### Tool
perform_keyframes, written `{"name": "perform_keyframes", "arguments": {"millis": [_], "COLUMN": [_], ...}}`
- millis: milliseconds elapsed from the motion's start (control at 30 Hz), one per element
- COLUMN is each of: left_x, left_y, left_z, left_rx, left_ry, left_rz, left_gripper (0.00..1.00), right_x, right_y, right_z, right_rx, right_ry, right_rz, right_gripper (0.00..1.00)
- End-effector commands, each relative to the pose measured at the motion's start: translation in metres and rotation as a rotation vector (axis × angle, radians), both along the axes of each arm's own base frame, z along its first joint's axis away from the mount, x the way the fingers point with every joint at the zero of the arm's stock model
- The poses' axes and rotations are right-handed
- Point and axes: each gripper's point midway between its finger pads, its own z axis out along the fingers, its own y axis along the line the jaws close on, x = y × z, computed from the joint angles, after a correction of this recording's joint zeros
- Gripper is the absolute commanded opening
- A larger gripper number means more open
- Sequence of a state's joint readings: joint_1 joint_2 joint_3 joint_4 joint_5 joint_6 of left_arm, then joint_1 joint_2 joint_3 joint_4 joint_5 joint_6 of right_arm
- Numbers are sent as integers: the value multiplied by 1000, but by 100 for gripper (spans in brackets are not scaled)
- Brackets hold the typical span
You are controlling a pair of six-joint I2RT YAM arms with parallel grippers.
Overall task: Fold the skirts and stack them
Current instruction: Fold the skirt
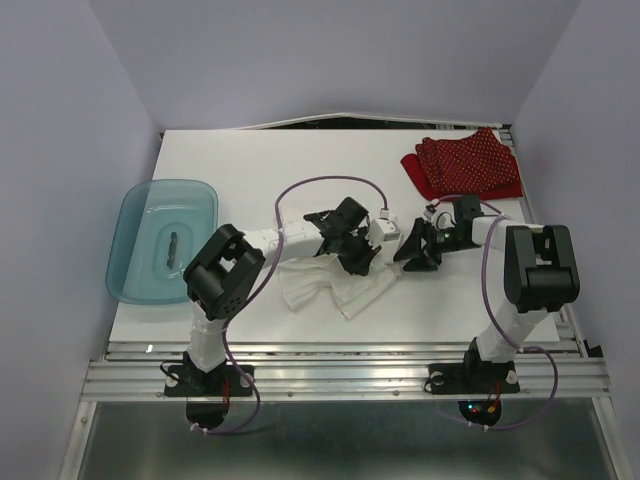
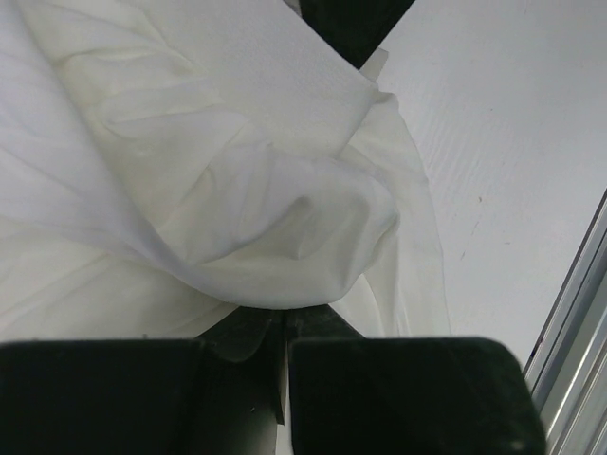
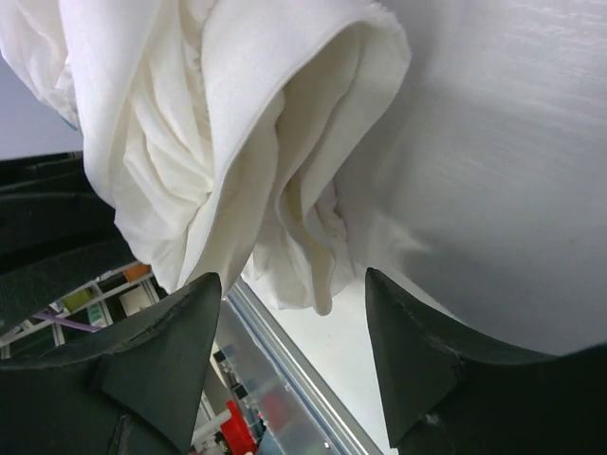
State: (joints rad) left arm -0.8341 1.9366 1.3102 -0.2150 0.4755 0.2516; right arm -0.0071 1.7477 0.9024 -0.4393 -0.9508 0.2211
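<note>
Desk (image 1: 300, 170) white, walls (image 1: 340, 50) lilac; I see left hand (image 1: 360, 258) pinching white skirt (image 1: 335, 290), right hand (image 1: 418, 252) spread.

A white table (image 1: 300, 160) is seen from above. A teal tub (image 1: 130, 260) is set at the left edge of the frame, and a small grey object (image 1: 175, 243) is seen inside it. A red skirt (image 1: 465, 165) with white dots is laid in the upper right. A white skirt (image 1: 320, 290) is bunched at the centre. The left gripper (image 1: 362, 262) and right gripper (image 1: 415, 255) are held near each other over its right end. The left jaws are shut on the skirt and the right jaws are part open.
</note>
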Motion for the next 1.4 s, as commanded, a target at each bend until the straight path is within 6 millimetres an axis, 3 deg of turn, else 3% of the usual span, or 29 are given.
{"name": "perform_keyframes", "arguments": {"millis": [0, 167, 367, 500, 633, 733, 833, 1133, 1367], "left_x": [-1, -2, -4, -6, -9, -11, -13, -15, -14], "left_y": [-14, -17, -15, -9, -6, -6, -8, -16, -21], "left_z": [14, 9, 3, -1, -5, -8, -10, -7, -5], "left_rx": [-42, -18, 5, 23, 34, 50, 60, 56, 64], "left_ry": [-36, -51, -57, -58, -64, -72, -81, -116, -156], "left_rz": [-14, -2, 0, -1, -10, -15, -24, -44, -49], "left_gripper": [11, 12, 11, 9, 6, 4, 4, 4, 4], "right_x": [22, 16, 2, -1, -2, 5, 14, 25, 29], "right_y": [2, 8, 6, -5, -10, -8, -7, -1, 12], "right_z": [9, 24, 24, 19, 22, 33, 41, 11, -3], "right_rx": [37, 98, 78, 35, 43, 70, 85, 70, 63], "right_ry": [-32, -32, -27, 0, 39, 29, 24, 85, 89], "right_rz": [-38, -29, 29, 19, -20, -29, -61, -118, -103], "right_gripper": [69, 80, 79, 73, 52, 58, 77, 82, 72]}}
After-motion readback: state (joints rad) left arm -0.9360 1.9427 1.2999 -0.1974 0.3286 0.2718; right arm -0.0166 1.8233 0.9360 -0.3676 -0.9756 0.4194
